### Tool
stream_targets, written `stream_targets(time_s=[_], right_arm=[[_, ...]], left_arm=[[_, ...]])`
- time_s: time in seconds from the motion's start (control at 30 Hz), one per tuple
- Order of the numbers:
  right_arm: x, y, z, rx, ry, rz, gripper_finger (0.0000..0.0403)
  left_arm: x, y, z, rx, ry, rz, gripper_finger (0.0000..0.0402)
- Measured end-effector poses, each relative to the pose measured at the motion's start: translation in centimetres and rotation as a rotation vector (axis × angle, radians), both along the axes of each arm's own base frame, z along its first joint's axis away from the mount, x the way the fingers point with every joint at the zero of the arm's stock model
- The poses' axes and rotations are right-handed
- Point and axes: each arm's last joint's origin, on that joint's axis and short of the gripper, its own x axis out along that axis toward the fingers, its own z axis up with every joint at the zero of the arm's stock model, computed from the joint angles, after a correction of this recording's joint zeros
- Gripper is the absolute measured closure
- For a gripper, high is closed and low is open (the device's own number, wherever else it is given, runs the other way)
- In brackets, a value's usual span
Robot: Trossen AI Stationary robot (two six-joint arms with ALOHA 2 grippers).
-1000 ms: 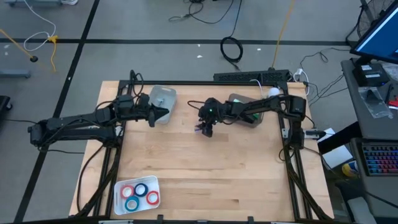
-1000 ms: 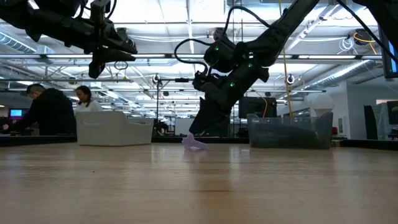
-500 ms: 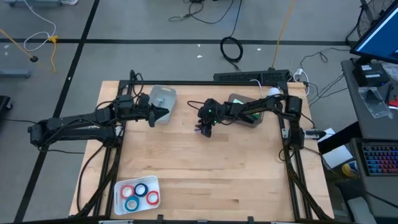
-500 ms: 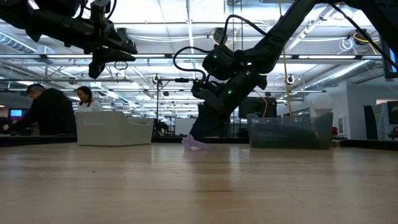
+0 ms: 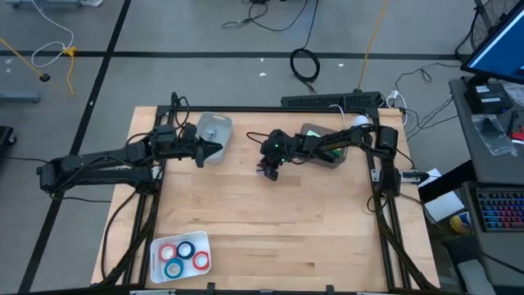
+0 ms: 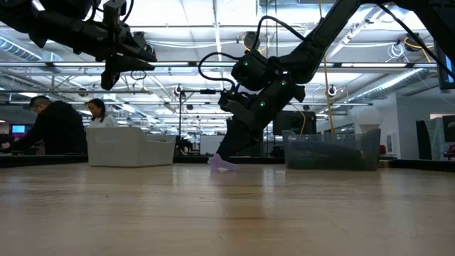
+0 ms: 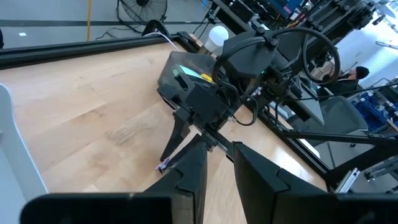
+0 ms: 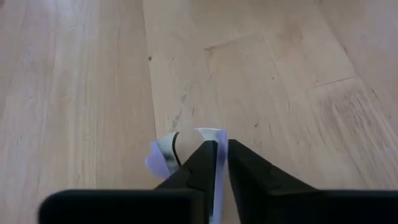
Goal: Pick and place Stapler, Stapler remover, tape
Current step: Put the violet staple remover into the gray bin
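A: Looking down from above, where does the staple remover (image 5: pixel 267 171) sit against the right end effector (image 5: pixel 270 170)?

B: Directly under it. The small lilac piece lies on the bare wood of the surface (image 5: pixel 270 221), near the middle toward the far edge, and the right arm's fingers come down onto it from above. In the right wrist view the two dark fingers are drawn nearly together with the lilac and metal piece (image 8: pixel 186 152) at their tips, so they look closed on it, though it still rests on the wood.

A: And its long axis?

B: Hard to call; too little of it shows past the fingers. In the low view a lilac tip (image 6: pixel 223 163) pokes out beside the fingers, flat on the wood.

A: Which arm is nearer?

B: The right one, plainly. The left end effector (image 5: pixel 214 150) hangs over the pale bin (image 5: pixel 215 128) at the far left, well apart, with its fingers narrow and nothing between them.

A: The tape?

B: Four rolls (image 5: pixel 183 256) in a white tray (image 5: pixel 202 241) at the near left corner, far from both arms.

A: So the next move?

B: Likely a straight lift, then a carry.
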Motion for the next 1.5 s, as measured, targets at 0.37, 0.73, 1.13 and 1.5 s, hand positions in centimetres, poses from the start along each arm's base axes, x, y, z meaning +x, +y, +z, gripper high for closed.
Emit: stream_targets(time_s=[0.37,0.73,1.13,1.5], right_arm=[[0.0,0.0,0.0,0.013,-0.001,-0.016,0.04],[-0.4,0.1,4.8,0.017,-0.146,-0.049,0.0402],[-2.8,-1.0,13.9,0.089,-0.502,-0.1,0.0402],[-3.0,-2.1,16.6,0.299,-0.757,-0.095,0.0403]], left_arm=[[0.0,0.0,0.0,-0.001,-0.001,0.0,0.0321],[0.1,-0.2,0.0,0.0,-0.001,-0.01,0.0321],[0.6,-1.0,1.1,0.115,-0.099,-0.071,0.0299],[3.3,-1.4,1.3,0.247,-0.205,-0.092,0.0213]])
